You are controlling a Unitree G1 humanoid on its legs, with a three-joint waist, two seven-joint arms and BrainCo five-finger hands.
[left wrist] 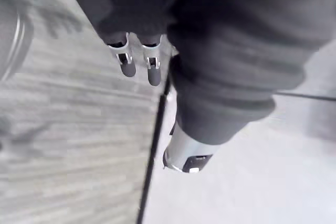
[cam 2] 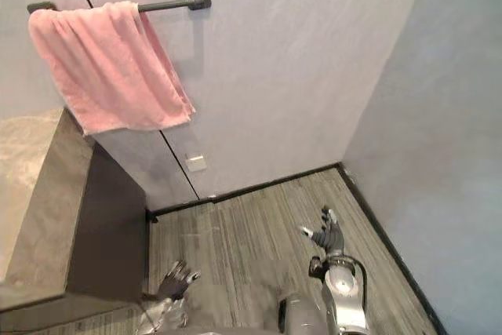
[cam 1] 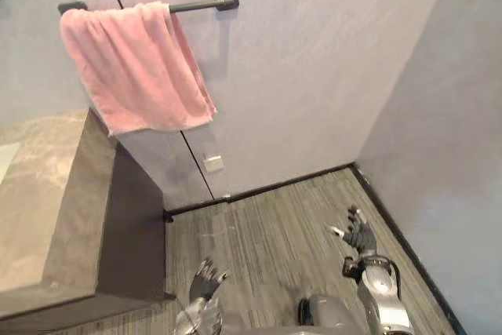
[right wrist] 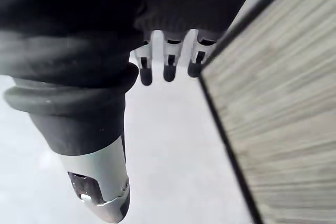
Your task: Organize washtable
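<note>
Grey plaster walls [cam 1: 314, 76] met in a corner at upper right, above a striped floor [cam 1: 274, 233]. At the left edge stood the washtable [cam 1: 47, 194], a stone-topped block with dark sides, partly cut off by the frame. A pink towel [cam 1: 133, 68] hung bunched and uneven over a dark rail [cam 1: 196, 4] at upper left, just above the table's far end.

The left hand [cam 1: 205, 282] sat at bottom centre and the right hand [cam 1: 359, 234] at lower right. Both had fingers apart and relaxed, holding nothing, well apart from the table.

Risks, as judged: the table lay off to one side, so a reach from this stance could fall short or clip its dark side. A careless pull could drag the towel off its rail
</note>
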